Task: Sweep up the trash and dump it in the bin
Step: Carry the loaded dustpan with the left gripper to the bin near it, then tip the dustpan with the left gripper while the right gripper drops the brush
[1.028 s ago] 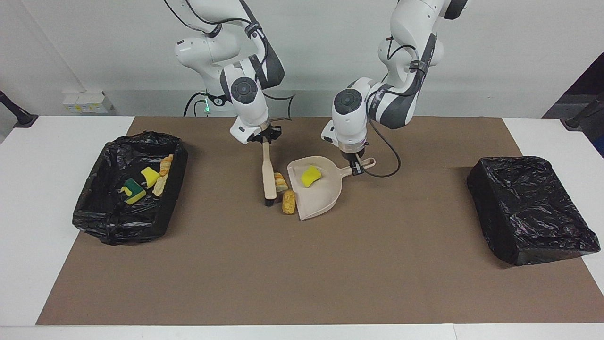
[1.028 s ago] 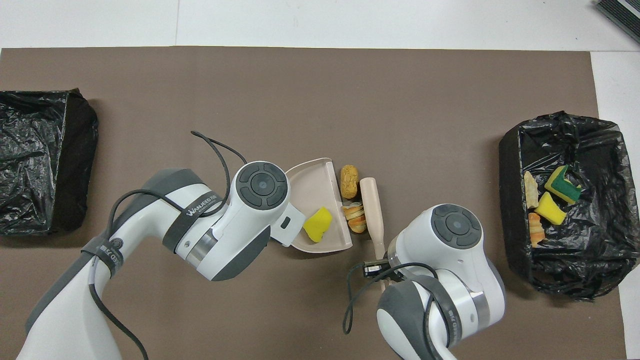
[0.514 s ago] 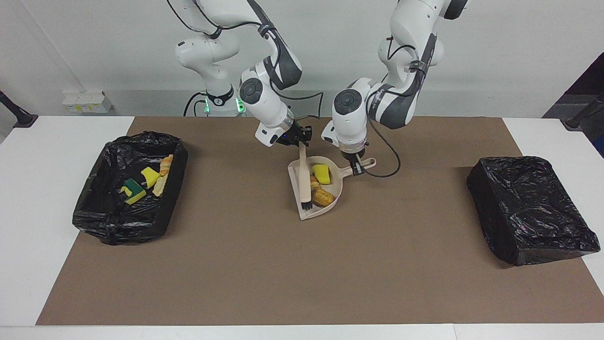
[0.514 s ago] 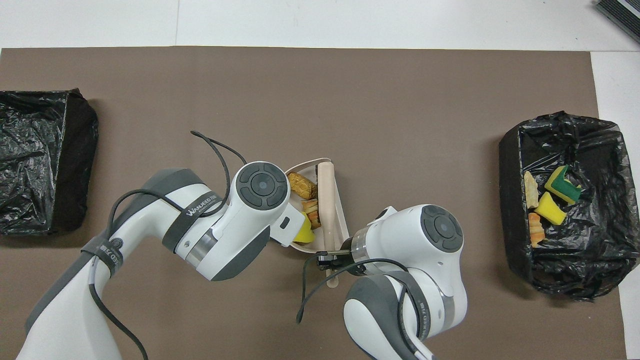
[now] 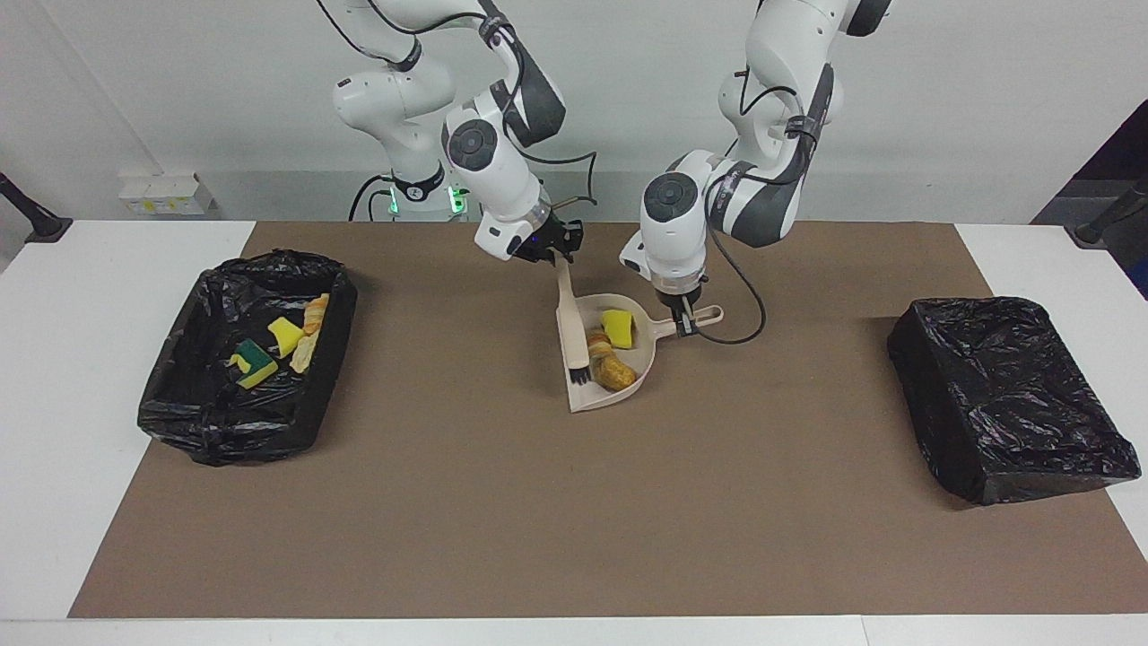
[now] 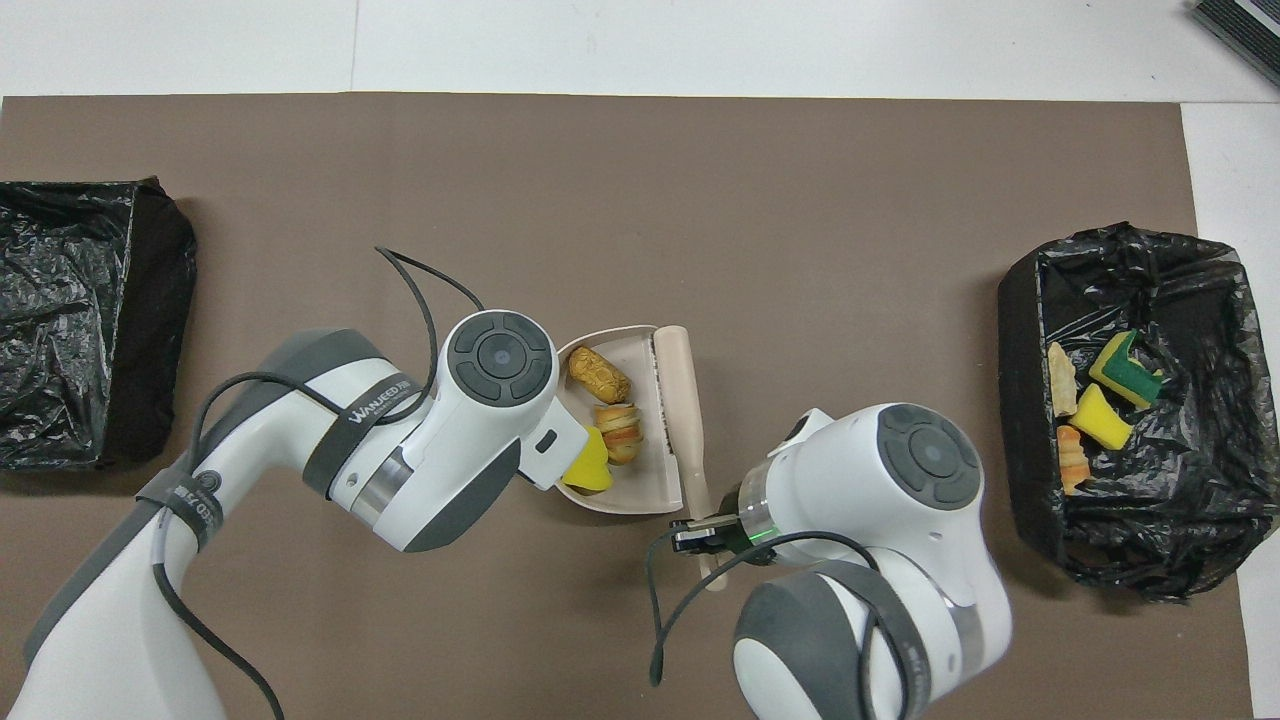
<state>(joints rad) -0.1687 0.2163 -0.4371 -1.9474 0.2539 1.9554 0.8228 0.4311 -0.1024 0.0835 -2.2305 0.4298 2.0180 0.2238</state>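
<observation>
The beige dustpan lies in the middle of the brown mat. My left gripper is shut on its handle. In the pan lie three pieces of trash: a yellow sponge chunk, a striped bread piece and a brown bread piece. My right gripper is shut on the handle of the beige brush, which lies along the pan's open edge with its bristles down. The black-lined bin at the right arm's end holds several scraps.
A second black-lined bin stands at the left arm's end of the mat. A cable loops from the left wrist down beside the dustpan handle. White table shows around the mat.
The brush swept the two bread pieces off the mat into the dustpan, then drew back to the pan's open edge. The dustpan shifted slightly toward the left arm's end.
</observation>
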